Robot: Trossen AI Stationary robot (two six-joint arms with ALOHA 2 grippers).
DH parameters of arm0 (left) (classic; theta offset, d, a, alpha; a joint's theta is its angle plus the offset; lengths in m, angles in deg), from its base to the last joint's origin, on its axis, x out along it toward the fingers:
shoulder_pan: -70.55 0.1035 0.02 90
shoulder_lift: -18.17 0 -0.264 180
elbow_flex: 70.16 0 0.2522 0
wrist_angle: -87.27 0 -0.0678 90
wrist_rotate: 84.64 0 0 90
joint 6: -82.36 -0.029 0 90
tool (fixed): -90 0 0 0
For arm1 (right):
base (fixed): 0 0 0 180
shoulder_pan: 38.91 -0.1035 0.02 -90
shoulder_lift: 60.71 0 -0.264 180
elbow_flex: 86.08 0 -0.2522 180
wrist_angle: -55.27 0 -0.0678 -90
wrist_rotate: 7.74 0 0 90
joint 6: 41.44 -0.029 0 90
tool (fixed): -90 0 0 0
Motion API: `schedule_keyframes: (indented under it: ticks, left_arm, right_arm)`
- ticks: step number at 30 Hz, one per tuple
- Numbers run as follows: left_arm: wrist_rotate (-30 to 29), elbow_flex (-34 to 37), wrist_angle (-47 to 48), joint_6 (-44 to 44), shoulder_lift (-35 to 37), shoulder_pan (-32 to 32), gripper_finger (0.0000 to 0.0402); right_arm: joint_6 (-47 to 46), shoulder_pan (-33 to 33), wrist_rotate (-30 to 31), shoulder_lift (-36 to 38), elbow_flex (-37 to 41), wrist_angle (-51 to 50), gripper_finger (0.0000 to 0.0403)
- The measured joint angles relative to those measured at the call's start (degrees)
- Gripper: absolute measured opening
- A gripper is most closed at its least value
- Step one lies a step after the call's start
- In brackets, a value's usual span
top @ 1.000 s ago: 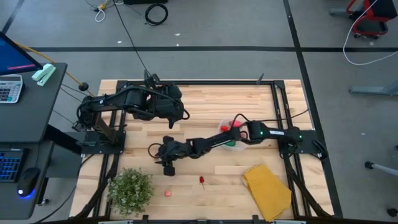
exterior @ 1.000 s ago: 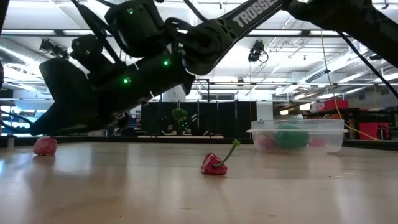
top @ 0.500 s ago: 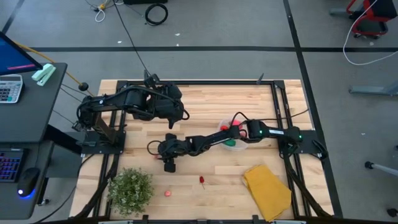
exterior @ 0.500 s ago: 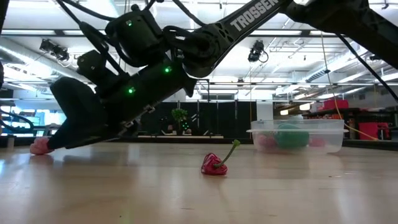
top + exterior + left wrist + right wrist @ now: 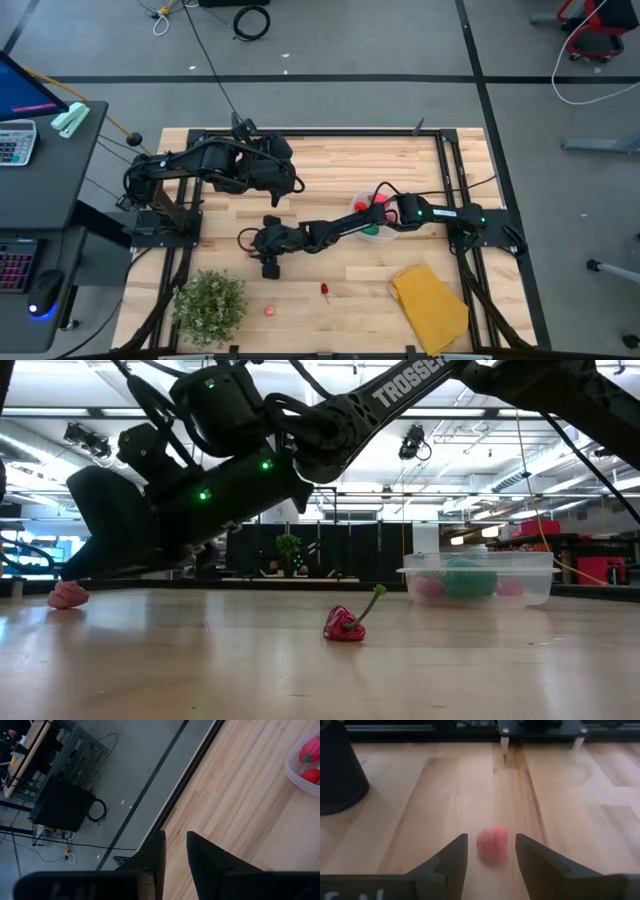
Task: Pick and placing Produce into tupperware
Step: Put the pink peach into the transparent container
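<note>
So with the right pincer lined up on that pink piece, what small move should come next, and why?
Probably ease the right pincer forward and down over the pink piece, then close. Its fingers stand open with the piece lying on the table just ahead, framed in the gap but not yet between them. The tupperware already holds produce.

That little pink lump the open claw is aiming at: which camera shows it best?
The right wrist view: the pink piece sits large on the table beyond the open right gripper. The low view shows it small at the far left; the high view, a dot.
</note>
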Motion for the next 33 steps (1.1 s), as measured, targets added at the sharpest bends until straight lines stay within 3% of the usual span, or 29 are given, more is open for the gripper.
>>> schedule_keyframes:
  ticks: [33]
  left_arm:
    - [0.02,0.0,-0.01,-0.38,-0.02,-0.01,0.0094]
  right_arm:
    - [-3.93,1.28,-1.97,-3.41,0.13,6.65,0.0172]
